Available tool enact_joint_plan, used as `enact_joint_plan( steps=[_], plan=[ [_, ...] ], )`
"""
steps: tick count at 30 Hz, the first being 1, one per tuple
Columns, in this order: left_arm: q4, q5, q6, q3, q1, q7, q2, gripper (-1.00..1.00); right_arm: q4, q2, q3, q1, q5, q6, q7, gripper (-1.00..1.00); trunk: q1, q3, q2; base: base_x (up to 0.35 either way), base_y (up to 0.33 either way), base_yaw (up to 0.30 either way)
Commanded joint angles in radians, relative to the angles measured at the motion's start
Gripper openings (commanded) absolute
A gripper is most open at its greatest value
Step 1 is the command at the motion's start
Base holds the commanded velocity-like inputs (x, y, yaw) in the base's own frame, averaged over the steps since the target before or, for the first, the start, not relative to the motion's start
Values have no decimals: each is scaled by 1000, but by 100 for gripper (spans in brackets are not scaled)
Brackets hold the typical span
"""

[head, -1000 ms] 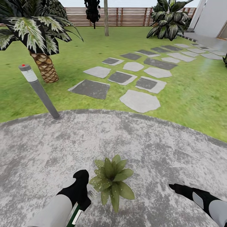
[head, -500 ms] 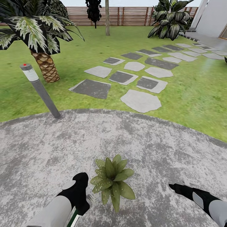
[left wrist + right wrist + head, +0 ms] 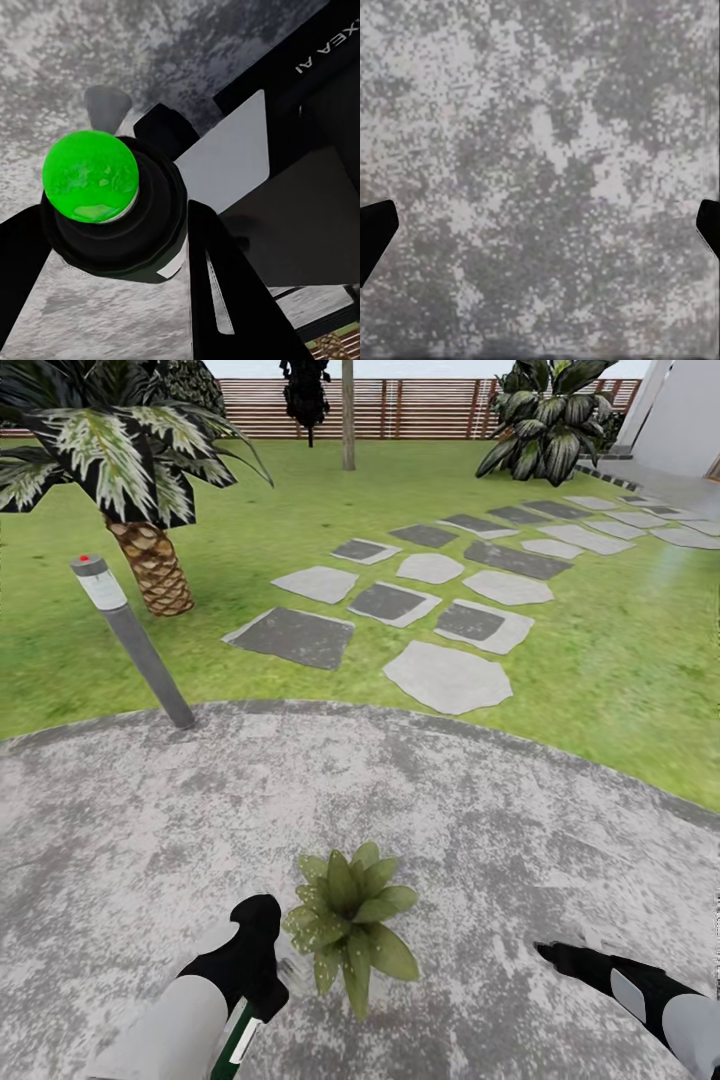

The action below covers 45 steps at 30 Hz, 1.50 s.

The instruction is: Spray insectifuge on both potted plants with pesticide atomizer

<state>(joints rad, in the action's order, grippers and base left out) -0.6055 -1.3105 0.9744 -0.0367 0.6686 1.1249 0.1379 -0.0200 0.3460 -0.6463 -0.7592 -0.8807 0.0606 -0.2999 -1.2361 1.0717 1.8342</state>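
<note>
My left gripper (image 3: 262,972) clamps the pesticide atomizer (image 3: 237,1042) just beside the potted plant (image 3: 347,922); I'd aim nozzle over rosette centre. Right gripper (image 3: 540,225) spread wide, empty.

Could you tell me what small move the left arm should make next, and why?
Probably hold the left claw where it is and spray again: it grips the atomizer right beside the plant, whose near leaves show pale specks while the far leaves look bare.

"XEA AI" on black robot body (image 3: 315,52)
</note>
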Motion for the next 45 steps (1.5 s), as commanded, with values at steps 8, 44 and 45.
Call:
enact_joint_plan(
  steps=[8,44,45],
  plan=[
    [-2,-9,5,0,0,10,0,-100,-1,1,-7,0,-11,5,-2,100,0,2,0,-147,-147,29],
    [-22,-9,6,0,0,10,0,-100,-1,1,-7,0,-11,5,-2,100,0,7,0,61,-228,175],
    [-22,-9,6,0,0,10,0,-100,-1,1,-7,0,-11,5,-2,100,0,7,0,0,-149,289]
  ],
)
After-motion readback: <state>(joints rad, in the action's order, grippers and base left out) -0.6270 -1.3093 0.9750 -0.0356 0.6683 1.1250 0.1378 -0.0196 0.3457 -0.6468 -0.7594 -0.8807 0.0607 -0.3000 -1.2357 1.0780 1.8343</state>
